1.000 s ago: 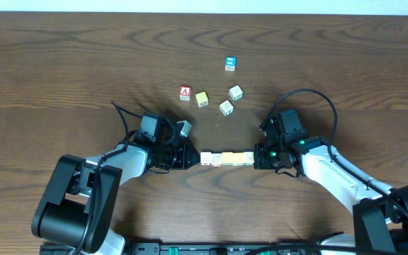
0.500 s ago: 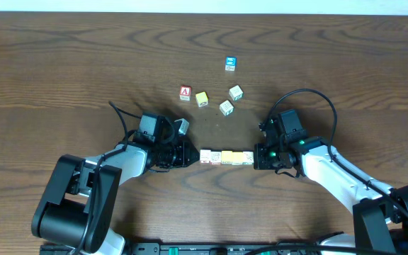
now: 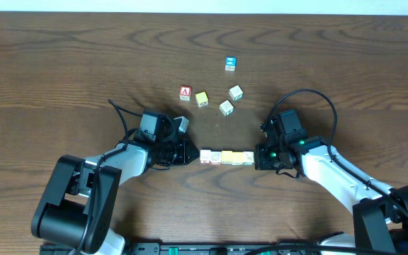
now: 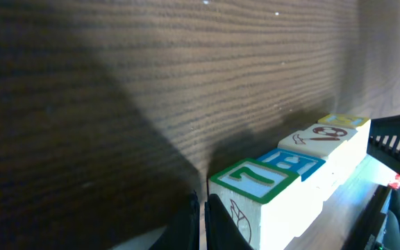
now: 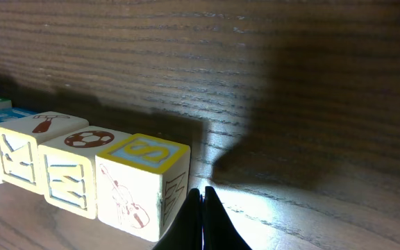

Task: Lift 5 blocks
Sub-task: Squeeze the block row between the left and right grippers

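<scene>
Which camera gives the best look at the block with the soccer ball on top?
Right wrist: the soccer-ball block sits close, top picture and front letter both clear. Left wrist shows it farther off, mostly its top. Overhead shows only the tiny row of blocks, pictures unreadable.

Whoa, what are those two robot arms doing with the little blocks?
The two arms have a row of five small wooden alphabet cubes lined up between them on the brown wooden table. The left arm is at one end and the right arm at the other, both with jaws shut and tips right by the end cubes, as if to squeeze the row. It looks not lifted yet. Five other loose cubes lie farther back.
</scene>
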{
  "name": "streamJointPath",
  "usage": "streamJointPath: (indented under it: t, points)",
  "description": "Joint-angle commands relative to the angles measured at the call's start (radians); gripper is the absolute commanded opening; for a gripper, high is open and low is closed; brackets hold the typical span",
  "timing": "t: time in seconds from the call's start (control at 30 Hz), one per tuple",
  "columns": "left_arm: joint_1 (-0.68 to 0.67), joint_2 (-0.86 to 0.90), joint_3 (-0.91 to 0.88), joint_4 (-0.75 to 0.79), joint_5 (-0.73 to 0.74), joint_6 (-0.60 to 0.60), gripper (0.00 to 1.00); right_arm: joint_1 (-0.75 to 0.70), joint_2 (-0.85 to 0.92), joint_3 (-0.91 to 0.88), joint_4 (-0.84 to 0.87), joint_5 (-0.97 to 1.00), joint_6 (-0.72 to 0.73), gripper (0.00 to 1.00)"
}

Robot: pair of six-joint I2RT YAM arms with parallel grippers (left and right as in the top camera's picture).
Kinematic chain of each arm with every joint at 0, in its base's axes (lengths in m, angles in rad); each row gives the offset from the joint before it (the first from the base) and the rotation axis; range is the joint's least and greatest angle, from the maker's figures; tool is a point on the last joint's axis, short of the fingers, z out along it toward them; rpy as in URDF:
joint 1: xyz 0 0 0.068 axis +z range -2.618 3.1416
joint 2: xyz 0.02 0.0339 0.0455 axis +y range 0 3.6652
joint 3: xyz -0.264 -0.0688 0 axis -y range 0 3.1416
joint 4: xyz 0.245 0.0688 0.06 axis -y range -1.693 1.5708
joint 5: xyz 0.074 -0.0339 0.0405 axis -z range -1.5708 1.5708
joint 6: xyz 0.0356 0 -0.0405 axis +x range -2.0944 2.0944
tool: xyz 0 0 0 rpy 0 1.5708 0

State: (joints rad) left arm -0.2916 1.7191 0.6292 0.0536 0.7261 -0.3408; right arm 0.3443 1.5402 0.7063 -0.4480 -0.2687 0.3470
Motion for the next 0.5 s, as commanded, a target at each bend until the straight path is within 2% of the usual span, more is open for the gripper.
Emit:
streamJointPath:
  t: [0.0, 0.47]
  points:
    - [0.001, 0.020, -0.008, -0.015, -0.147, -0.002, 0.07, -0.009, 0.005, -0.003, 0.002, 0.006, -0.011, 0.01]
    - [0.001, 0.018, -0.008, -0.019, -0.105, -0.021, 0.07, -0.009, 0.005, -0.003, 0.002, -0.013, -0.011, 0.01]
